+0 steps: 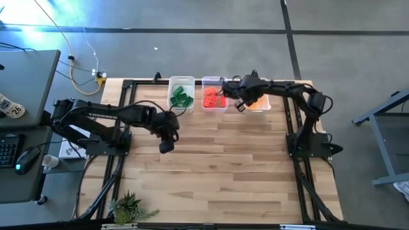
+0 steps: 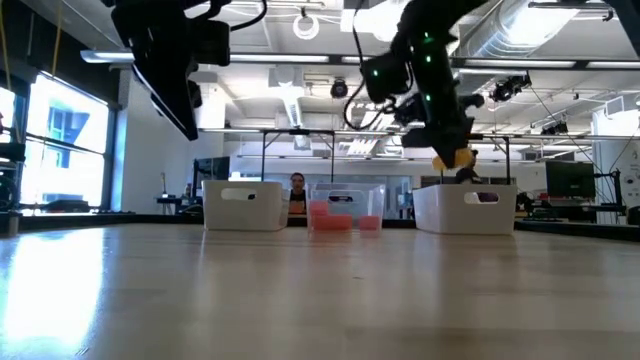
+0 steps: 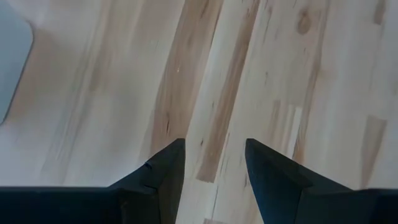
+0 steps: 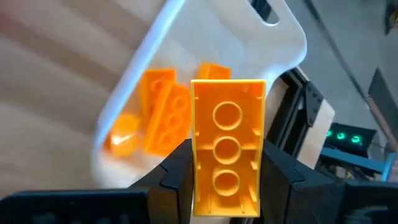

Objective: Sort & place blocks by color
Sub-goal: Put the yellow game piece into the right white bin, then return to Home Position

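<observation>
High view: sorting nearly complete, last orange brick over its bin.
Left gripper (image 1: 165, 145) hangs over bare wooden table (image 1: 223, 172), fingers apart, empty. Left white plastic bin (image 1: 181, 81) holds green studded bricks (image 1: 181, 97); middle clear bin (image 1: 213, 81) holds red bricks (image 1: 213, 98); right white bin (image 4: 205, 43) holds orange bricks (image 4: 163, 112). Right gripper (image 4: 226, 177), above that bin, is clamped on an orange studded plastic brick (image 4: 227, 146). No loose bricks visible on the table; judged remaining: release this one.
</observation>
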